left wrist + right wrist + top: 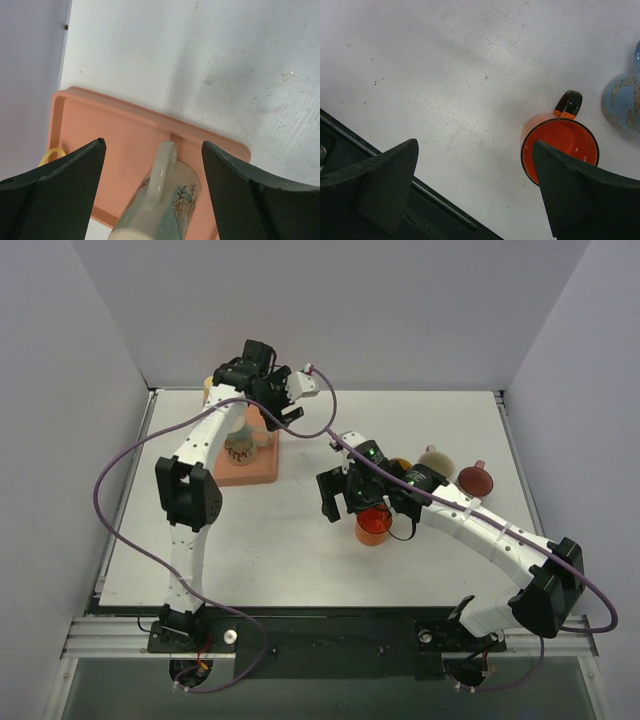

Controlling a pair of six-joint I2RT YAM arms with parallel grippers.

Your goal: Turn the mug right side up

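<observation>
Left claw [272, 405], overhead view: jaws spread wide, nothing held, poised over the far end of a salmon-pink tray [255, 472] at the far left of the white bench [300, 560]. One printed mug [240, 445], cream, stands on that tray, partly hidden by the arm. Right claw [345, 498]: jaws also wide and empty, over mid-bench. One orange mug [373, 528] sits on the bench just beside it, on the near side. Beyond the right arm are one cream vessel [435, 460] and one maroon vessel [478, 478], close together.

Left wrist view: left claw [153, 144] wide. The printed mug [162, 205] lies between the fingers [60, 185], touching neither, with its handle towards the lens and a branching coral-like motif on its side. Whether its mouth is up or down cannot be told. The tray [115, 130] is beneath it. One yellow ring [52, 154] is at the tray's left edge.

Right wrist view: right claw [475, 144] wide, bare bench between the fingers [385, 185]. The orange mug [560, 147] stands mouth up, with a dark rim and a dark handle, partly behind the right finger. One blue patterned vessel [625, 100] is at the frame's right edge.
</observation>
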